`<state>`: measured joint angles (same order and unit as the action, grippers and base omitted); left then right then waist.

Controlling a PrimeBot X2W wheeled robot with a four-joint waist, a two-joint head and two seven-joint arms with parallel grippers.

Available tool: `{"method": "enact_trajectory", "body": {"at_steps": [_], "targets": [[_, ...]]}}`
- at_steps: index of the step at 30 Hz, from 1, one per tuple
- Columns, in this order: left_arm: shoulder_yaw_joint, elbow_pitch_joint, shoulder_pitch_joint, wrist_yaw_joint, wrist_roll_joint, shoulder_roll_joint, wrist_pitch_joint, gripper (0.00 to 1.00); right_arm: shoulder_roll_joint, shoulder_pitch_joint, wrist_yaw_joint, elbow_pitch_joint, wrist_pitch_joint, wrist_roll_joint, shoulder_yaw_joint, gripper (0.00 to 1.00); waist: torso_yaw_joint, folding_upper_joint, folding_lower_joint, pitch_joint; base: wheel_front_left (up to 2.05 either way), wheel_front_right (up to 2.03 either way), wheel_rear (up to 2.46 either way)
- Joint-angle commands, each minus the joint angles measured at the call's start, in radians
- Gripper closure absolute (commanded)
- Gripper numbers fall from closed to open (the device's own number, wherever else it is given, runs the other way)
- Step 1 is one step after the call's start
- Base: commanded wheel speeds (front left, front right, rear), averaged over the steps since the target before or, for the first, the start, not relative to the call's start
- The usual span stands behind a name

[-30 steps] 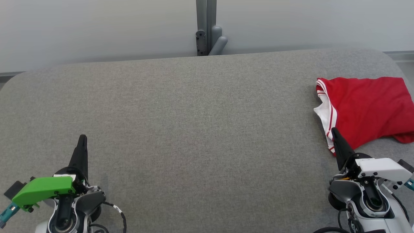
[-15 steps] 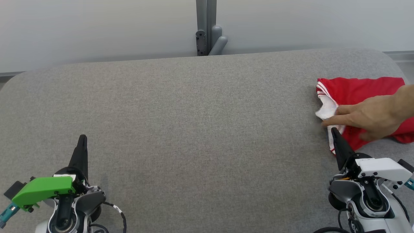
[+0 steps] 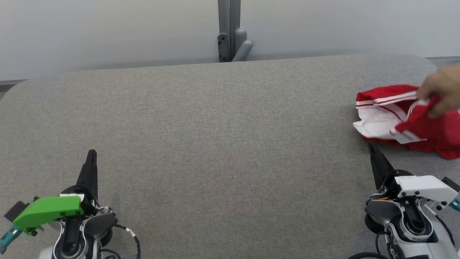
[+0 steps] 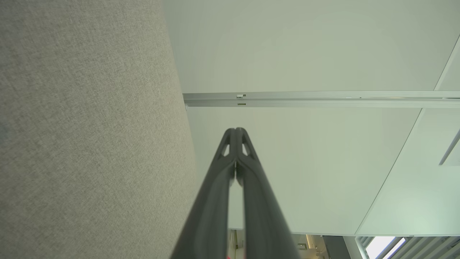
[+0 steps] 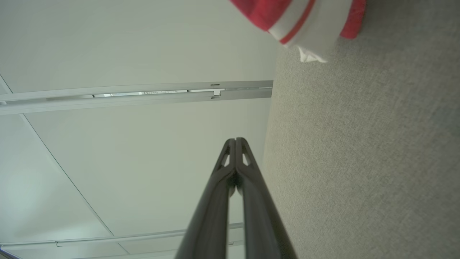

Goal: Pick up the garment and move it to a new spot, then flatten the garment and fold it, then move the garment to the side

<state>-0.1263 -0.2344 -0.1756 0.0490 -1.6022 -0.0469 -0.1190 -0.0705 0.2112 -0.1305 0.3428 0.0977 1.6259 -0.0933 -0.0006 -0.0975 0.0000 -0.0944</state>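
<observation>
Head view: grey fabric table (image 3: 215, 144) spans the frame, pale wall (image 3: 107, 28) behind, grey post (image 3: 230, 32) at far middle. Garment (image 3: 391, 124) sits on the table's right side, toward the far edge, partly cut off by the frame's right border. It is red with white stripes and a white panel, bunched and rumpled, not flat, not folded. A person's hand (image 3: 440, 90) comes in from the right edge and pinches an upper red fold of the garment, raising that part off the rest; the lower layers lie on the table. Left gripper (image 3: 92, 154) is at lower left, fingers pointing up the frame over bare table, well apart from the garment, with a green cover (image 3: 48, 212) on its wrist. Right gripper (image 3: 370, 145) is at lower right under a white housing (image 3: 426, 189), tip just beside the garment's near edge; contact cannot be told from this view. Left wrist view: both dark fingers pressed together to the tip, closed on nothing, table to the left, wall and a metal rail (image 4: 323, 99) beyond. Right wrist view: fingers likewise pressed together, empty; table to the right, and the garment's white-and-red striped edge shows at the top, with bare table between it and the fingertips. Neither gripper holds the garment; only the hand does.
</observation>
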Motion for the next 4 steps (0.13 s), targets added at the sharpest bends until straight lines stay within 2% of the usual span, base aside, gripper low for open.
{"method": "enact_trajectory", "body": {"at_steps": [1, 4], "targets": [[-0.002, 0.000, -0.012, -0.003, -0.001, -0.006, -0.002, 1.00, -0.003, 0.003, 0.000, 0.000, -0.004, 0.003, 0.000, 1.00, 0.000, 0.0000, 0.0000, 0.000, 0.00, 0.00, 0.00], [-0.002, 0.000, -0.012, -0.003, -0.001, -0.006, -0.002, 1.00, -0.004, 0.003, 0.000, 0.000, -0.004, 0.005, 0.001, 1.00, 0.000, 0.0000, 0.0000, 0.000, 0.00, 0.00, 0.00]]}}
